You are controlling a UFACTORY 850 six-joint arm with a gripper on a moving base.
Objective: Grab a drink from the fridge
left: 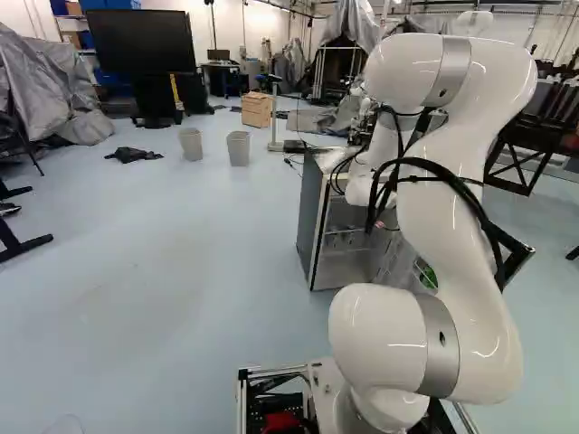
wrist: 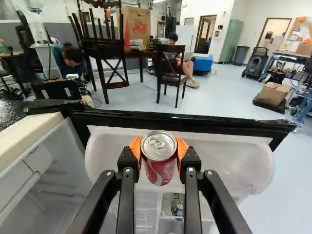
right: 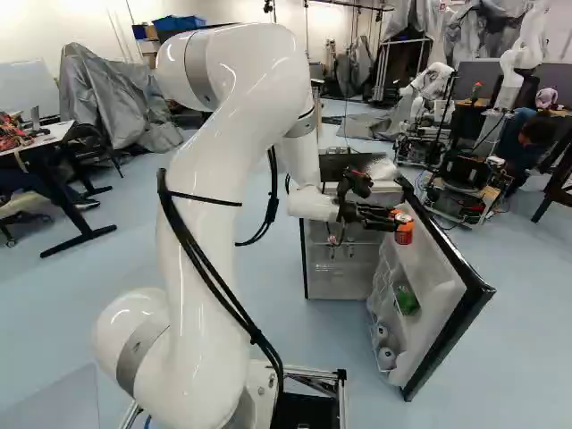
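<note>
The gripper's fingers stand a can's width apart, orange pads against both sides of a red soda can. The can is on the inner side of the open fridge door's black edge; lower in the door sits a green item.

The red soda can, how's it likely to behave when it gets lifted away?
The can is probably stiff, as its visible wall shows no dent between the orange pads. Smooth and round, it might slip or twist in the fingers. Its lid looks unopened, so it may be full and heavy for its size.
</note>
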